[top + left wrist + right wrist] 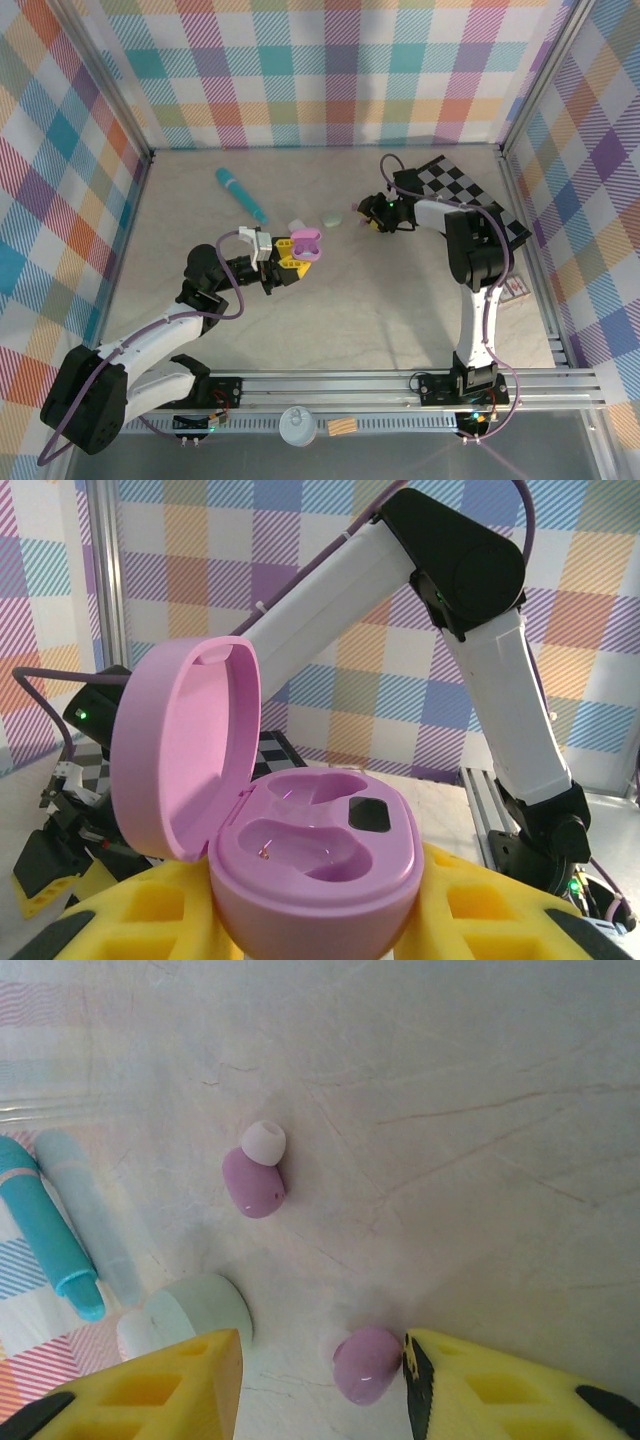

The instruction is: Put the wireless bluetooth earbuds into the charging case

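Half-open yellow right gripper (320,1375) straddling a purple earbud (365,1363) on the table (480,1110), bud just beside one finger: centre before closing, pinch gently, then carry to the open purple charging case (310,850) clamped in left gripper (283,262), wells empty

The case (310,870) is held in the left gripper (288,265). On the table (480,1080), the near earbud (365,1363) is found between the right gripper (320,1370) fingers; the far earbud (255,1175) is seen beyond it, the stick (50,1230) at its left.
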Controlling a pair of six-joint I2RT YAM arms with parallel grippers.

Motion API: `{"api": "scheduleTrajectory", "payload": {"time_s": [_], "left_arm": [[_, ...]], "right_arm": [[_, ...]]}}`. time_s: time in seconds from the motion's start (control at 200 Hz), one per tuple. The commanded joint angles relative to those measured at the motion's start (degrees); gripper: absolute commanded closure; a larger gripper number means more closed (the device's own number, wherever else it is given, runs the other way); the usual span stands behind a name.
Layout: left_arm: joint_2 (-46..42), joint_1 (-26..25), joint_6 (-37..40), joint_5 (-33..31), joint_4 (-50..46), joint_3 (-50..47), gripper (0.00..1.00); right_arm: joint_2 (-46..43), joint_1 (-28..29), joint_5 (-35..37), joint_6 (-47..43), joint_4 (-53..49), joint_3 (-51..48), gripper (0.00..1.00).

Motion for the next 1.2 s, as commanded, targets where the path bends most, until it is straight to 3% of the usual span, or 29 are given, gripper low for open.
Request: {"api": "scheduleTrajectory", "payload": {"time_s": [0.0, 0.17, 0.325, 0.86, 1.195], "left_arm": [[-1.28, 0.51, 1.31, 1.34, 0.06, 1.94, 0.67], [-1.61, 0.53, 1.73, 1.35, -0.81, 1.85, 0.67], [-2.48, 0.51, 2.02, 1.08, -1.27, 1.65, 0.67], [-1.96, 0.51, 1.47, 1.09, 0.19, 1.65, 0.67], [-2.18, 0.58, 1.48, 0.93, 0.28, 1.33, 0.67]], "right_arm": [[2.03, -0.42, -3.28, -1.93, -1.12, 2.6, 0.54], [4.99, -0.59, -5.87, -4.56, -3.86, 6.68, 0.54], [3.95, -0.59, -6.34, -6.12, -4.19, 5.79, 0.59], [1.59, 0.05, -10.36, -9.06, -4.8, 3.36, 0.58], [5.94, 1.17, -8.21, -12.83, -15.21, 10.07, 0.58]]}}
